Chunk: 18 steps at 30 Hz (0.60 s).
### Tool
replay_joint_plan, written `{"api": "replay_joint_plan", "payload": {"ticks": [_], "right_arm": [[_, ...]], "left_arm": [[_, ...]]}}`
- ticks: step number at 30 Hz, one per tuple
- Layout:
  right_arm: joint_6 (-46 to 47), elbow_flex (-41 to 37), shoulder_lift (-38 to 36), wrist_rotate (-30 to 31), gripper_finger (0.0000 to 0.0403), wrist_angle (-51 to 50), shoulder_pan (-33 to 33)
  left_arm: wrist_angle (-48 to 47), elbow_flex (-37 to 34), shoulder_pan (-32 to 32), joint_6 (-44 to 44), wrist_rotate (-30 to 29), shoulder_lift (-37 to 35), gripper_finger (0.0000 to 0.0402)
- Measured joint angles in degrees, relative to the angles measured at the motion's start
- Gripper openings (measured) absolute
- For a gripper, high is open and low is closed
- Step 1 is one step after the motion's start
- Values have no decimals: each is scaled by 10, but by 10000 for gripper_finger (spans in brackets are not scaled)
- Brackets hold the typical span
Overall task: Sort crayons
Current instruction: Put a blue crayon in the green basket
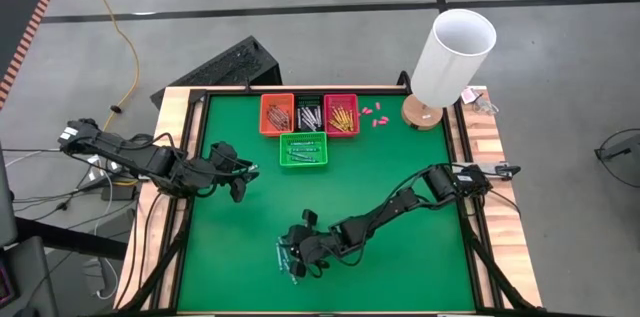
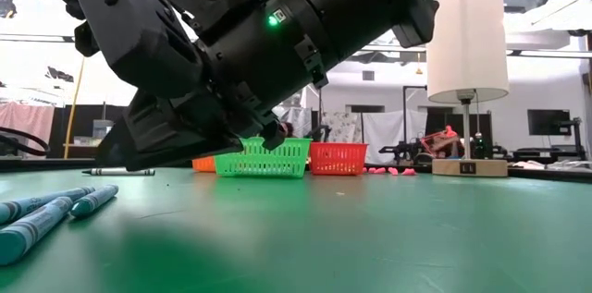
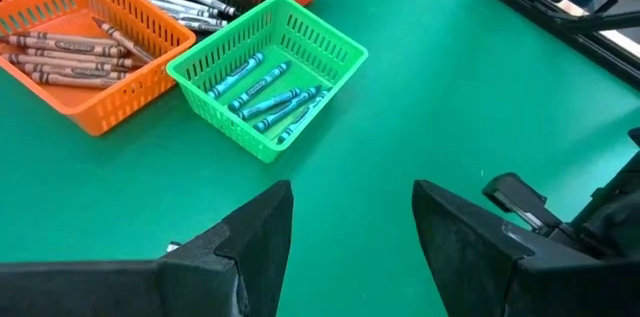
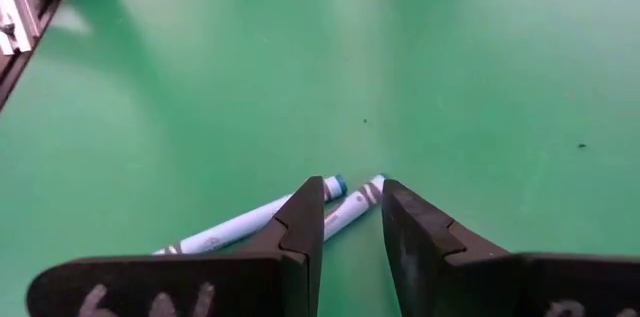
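Item, right gripper (image 4: 352,225): I have its fingers spread narrowly astride blue crayons (image 4: 250,223) at the table's 6 o'clock edge, holding nothing, placed so for a pick, I judge. Item, left gripper (image 3: 352,219): half open, empty, waiting at 9 o'clock, facing the green basket (image 3: 335,67). How many loose crayons remain I cannot count; my arm covers them.

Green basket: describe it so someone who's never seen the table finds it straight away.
Start at the white lamp on the table's far right corner. To its left, three baskets stand in a row along the far edge: orange, black, red. The green basket sits alone just in front of the black one, nearer the arms, and it is the only one holding blue-teal crayons.
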Motion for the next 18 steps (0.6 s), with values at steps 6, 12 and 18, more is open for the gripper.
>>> {"api": "replay_joint_plan", "payload": {"ticks": [6,12,18], "right_arm": [[44,0,0,2,102,-40,-8],[67,0,-1,3,102,-68,-12],[5,0,-1,26,102,-32,4]], "left_arm": [[0,0,0,0,0,0,197],[0,0,0,4,0,0,197],[0,0,0,8,7,0,197]]}}
